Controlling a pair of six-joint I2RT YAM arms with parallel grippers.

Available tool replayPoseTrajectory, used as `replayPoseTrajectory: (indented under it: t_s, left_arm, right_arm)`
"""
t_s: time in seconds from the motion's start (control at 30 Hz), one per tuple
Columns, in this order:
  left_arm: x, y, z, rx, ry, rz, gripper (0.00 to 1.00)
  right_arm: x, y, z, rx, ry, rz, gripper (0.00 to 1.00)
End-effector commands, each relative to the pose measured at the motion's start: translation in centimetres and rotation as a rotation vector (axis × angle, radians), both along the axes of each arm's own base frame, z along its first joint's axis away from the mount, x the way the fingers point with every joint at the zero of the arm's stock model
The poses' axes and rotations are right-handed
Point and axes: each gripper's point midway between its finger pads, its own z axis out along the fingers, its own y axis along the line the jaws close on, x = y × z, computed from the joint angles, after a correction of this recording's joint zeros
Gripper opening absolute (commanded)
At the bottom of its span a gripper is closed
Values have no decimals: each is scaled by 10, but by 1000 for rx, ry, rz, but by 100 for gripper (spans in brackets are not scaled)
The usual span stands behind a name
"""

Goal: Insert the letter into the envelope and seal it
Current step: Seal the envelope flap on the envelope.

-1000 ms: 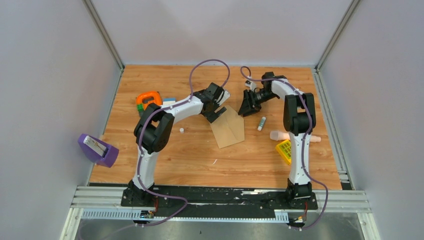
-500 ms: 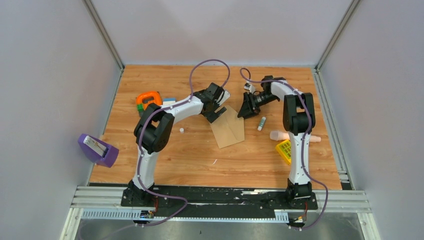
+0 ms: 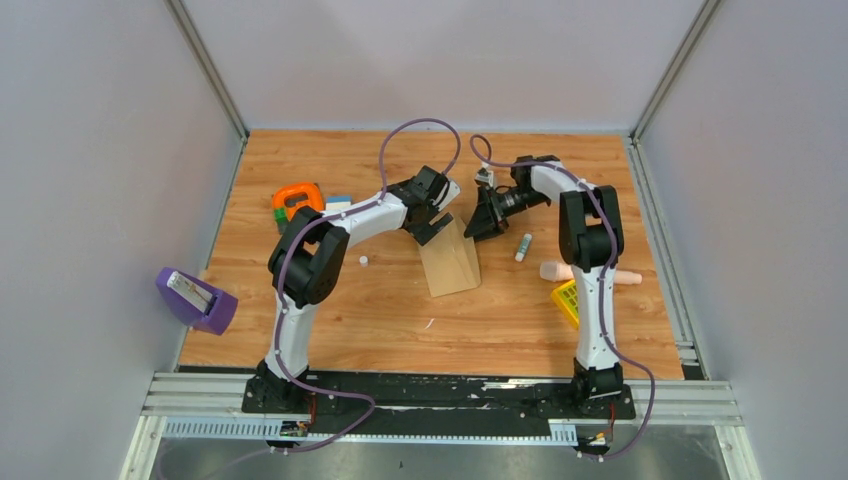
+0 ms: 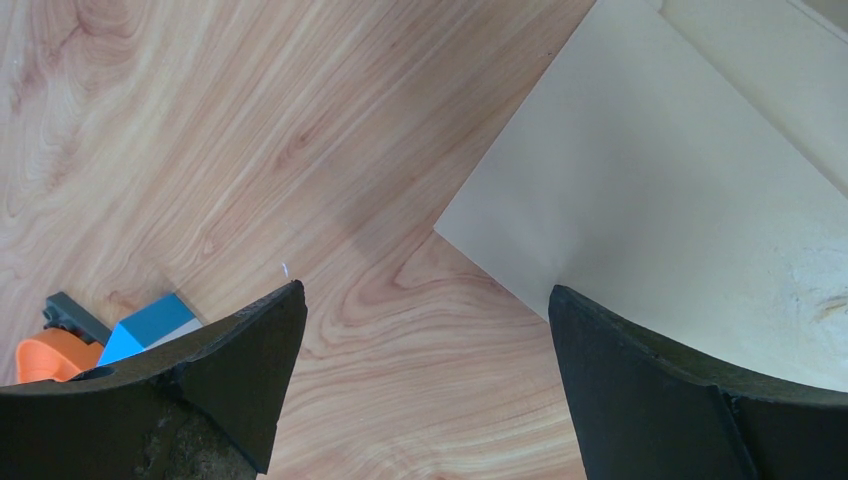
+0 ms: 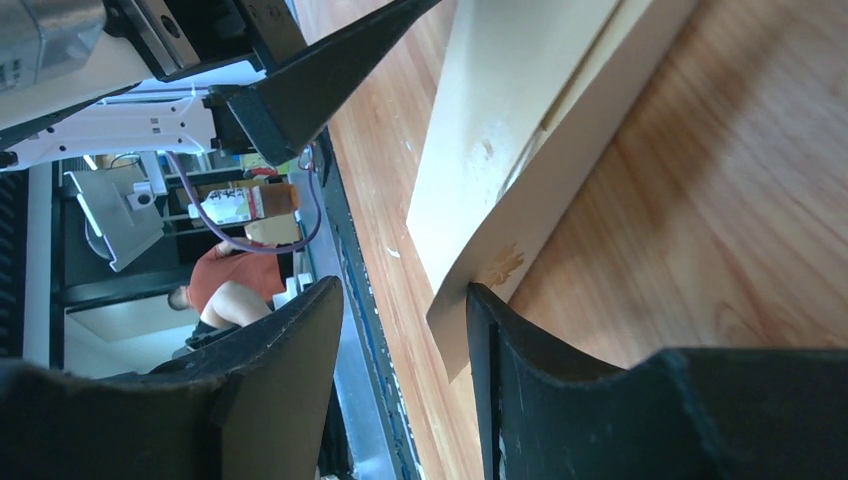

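The tan envelope point(image 3: 449, 260) lies mid-table with its right side lifted off the wood. My left gripper point(image 3: 437, 222) hangs open over its far left corner. In the left wrist view the gripper point(image 4: 425, 300) straddles bare wood, and the envelope point(image 4: 680, 180) runs under its right finger. My right gripper point(image 3: 479, 220) is at the raised right side, jaws apart. In the right wrist view the gripper point(image 5: 405, 290) has the standing paper edge point(image 5: 470, 285) leaning against one finger point(image 5: 500, 340), not pinched. The letter is hidden.
An orange tool point(image 3: 298, 198) and a blue block point(image 3: 338, 203) lie left of the left gripper, with a small white cap point(image 3: 364, 261) nearer. A white tube point(image 3: 523, 247), a pink item point(image 3: 560, 271) and a yellow piece point(image 3: 568, 300) lie to the right. A purple holder point(image 3: 195, 298) sits at the left edge.
My right gripper has moved left and pushed the envelope's right side up, so the envelope looks narrower from above. The left arm has stayed put.
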Motion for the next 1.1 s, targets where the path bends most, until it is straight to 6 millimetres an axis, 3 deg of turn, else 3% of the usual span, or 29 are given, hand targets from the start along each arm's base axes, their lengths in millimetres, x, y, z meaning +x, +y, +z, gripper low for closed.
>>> replayPoseTrajectory:
  t_s: [0.0, 1.07]
  left_arm:
    - [-15, 18, -33, 74, 79, 15, 100]
    - [-16, 17, -34, 71, 87, 13, 100]
  right_arm:
    - [-2, 13, 17, 79, -28, 27, 49]
    - [-20, 53, 3, 170, 110, 80, 51]
